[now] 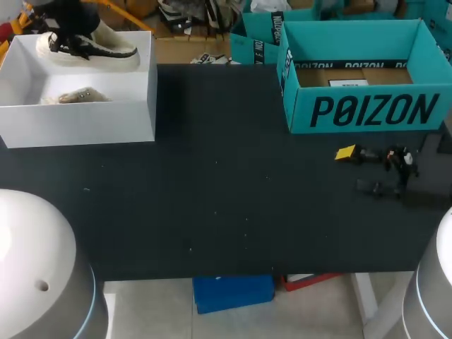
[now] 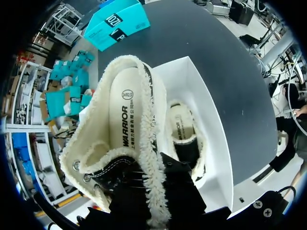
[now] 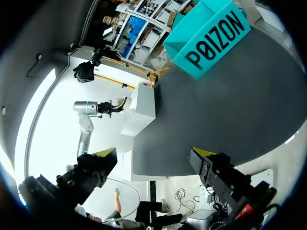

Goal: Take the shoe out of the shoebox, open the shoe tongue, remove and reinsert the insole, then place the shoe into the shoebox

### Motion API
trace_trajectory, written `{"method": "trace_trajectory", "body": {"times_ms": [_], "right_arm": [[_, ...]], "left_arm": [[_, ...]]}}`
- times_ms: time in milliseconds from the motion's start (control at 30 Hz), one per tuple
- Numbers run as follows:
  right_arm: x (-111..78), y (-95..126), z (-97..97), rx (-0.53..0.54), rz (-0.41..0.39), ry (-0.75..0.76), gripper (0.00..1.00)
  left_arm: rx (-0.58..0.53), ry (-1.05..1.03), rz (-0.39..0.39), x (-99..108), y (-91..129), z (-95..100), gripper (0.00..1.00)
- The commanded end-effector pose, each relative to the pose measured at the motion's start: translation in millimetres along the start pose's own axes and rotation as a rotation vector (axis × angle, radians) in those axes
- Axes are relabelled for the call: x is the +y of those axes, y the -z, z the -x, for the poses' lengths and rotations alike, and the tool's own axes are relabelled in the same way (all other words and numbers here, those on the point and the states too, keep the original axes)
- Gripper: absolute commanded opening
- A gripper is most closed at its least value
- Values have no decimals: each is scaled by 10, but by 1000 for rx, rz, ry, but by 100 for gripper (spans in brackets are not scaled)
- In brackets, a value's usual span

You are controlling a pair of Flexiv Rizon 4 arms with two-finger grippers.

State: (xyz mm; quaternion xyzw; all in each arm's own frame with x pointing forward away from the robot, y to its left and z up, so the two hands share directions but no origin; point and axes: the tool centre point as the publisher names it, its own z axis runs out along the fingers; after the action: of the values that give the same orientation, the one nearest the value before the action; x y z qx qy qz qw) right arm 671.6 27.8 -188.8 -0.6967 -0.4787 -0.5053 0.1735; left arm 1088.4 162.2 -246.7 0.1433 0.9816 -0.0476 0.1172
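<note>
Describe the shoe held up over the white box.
The shoe is fleece-lined: thick cream pile over the collar, dark upper with laces and metal eyelets, cream printed insole in place. It hangs above the white box's rear, opening toward the left wrist camera. The left tool clamps its side wall by the laces; nothing else visibly touches it. A second shoe lies in the box beneath.

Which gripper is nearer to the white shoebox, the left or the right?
Left. The left gripper is just above the white shoebox, shut on the shoe. The right gripper is open, far across the table, near the teal box.
</note>
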Motion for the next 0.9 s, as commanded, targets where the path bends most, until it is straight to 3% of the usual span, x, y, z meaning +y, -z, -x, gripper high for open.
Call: {"method": "trace_trajectory", "body": {"times_ms": [33, 900], "right_arm": [[2, -1, -3, 0, 0, -1, 100], [2, -1, -3, 0, 0, -1, 100]], "left_arm": [[-2, 12, 11, 47, -64, -5, 0], [-2, 17, 15, 56, -69, -12, 0]]}}
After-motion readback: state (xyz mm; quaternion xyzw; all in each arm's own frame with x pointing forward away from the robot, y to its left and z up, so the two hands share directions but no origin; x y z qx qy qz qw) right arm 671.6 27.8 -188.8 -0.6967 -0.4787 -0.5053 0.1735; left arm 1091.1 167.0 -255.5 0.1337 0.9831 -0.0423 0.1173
